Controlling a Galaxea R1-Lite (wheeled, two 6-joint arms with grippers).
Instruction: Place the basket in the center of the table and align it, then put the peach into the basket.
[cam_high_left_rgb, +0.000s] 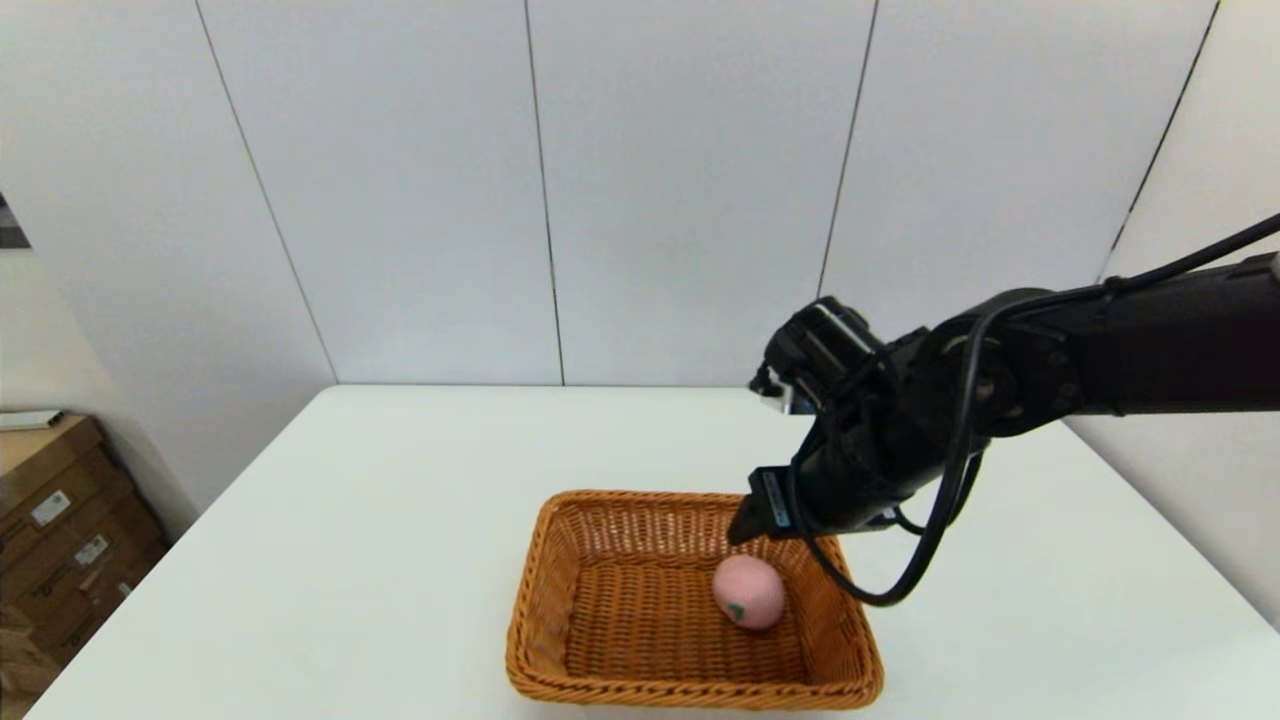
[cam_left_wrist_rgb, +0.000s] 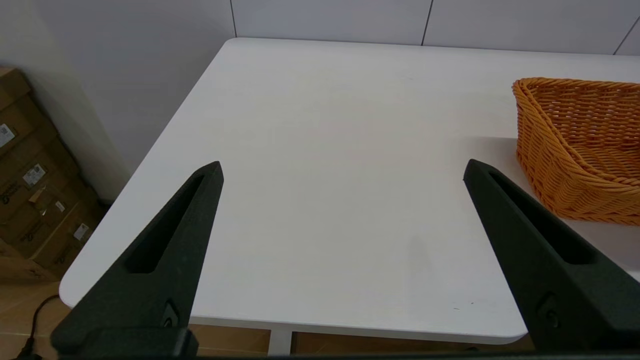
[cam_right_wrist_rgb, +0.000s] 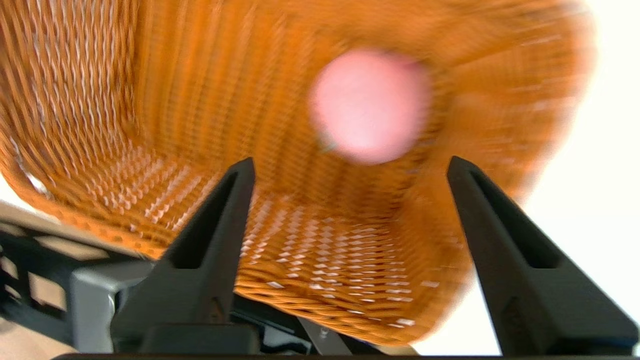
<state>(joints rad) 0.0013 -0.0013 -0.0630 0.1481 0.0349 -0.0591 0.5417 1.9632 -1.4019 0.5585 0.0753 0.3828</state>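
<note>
Basket (cam_high_left_rgb: 690, 600), woven orange-brown, near the front edge of the white table (cam_high_left_rgb: 400, 520); the peach (cam_high_left_rgb: 748, 591) lies inside, toward its right wall. Only the head view shows the right gripper (cam_high_left_rgb: 745, 525) poised above the basket's far right corner. Right wrist view: fingers spread wide, empty. Left wrist view: left gripper (cam_left_wrist_rgb: 342, 170) wide open over bare tabletop, beside the basket.

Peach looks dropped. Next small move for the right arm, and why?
Probably lift the right gripper straight up and back, away from the basket. The peach already lies on the basket floor, free of the fingers, which are open and empty above the far right corner. The left gripper is open over bare table beside the basket.
</note>
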